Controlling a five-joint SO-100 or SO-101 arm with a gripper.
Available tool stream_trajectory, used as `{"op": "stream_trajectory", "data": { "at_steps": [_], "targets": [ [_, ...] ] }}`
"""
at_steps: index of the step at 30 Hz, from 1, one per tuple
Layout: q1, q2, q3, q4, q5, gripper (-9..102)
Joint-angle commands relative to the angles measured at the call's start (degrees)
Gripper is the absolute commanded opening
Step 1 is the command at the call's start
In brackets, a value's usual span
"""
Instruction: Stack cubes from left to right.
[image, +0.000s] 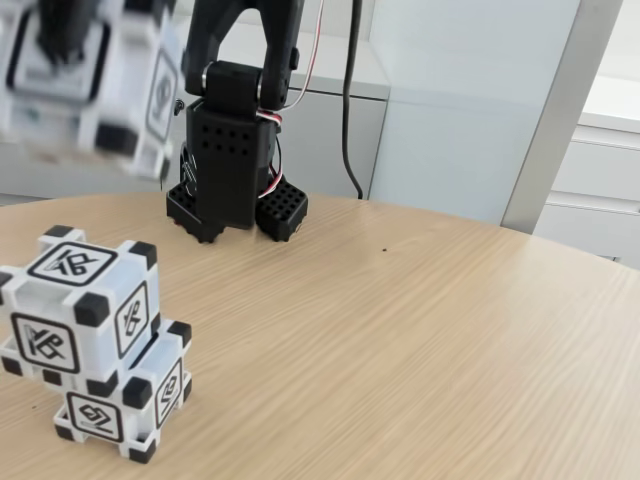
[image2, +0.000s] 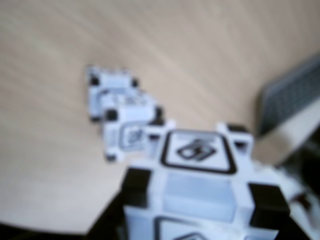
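— What's nearest the wrist camera?
— The carried cube, gripped in the hand.
— And beyond?
— The two-cube stack at ten o'clock on the worktop. Next, probably centre above it and lower squarely.

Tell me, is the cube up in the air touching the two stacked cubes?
Apart. In the fixed view the raised cube hangs well above the stacked cubes, with table and background visible between them.

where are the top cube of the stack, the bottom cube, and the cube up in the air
top cube (image: 80, 312), fixed view, on its front left corner edge.
bottom cube (image: 125, 415), fixed view, on its front face.
lifted cube (image: 85, 75), fixed view, on its blurred front face, upper left of the picture.
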Motion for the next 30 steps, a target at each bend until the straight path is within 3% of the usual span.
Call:
{"op": "stream_trajectory", "data": {
  "at_steps": [1,6,15,30],
  "targets": [
    [0.53,-0.62,-2.72,-0.26,1.32,0],
    [0.53,-1.76,-2.11,0.09,2.37,0],
    [0.53,-2.02,-2.55,9.40,2.20,0],
    [5.98,-8.00,-1.58,9.49,2.20,0]
  ]
}}
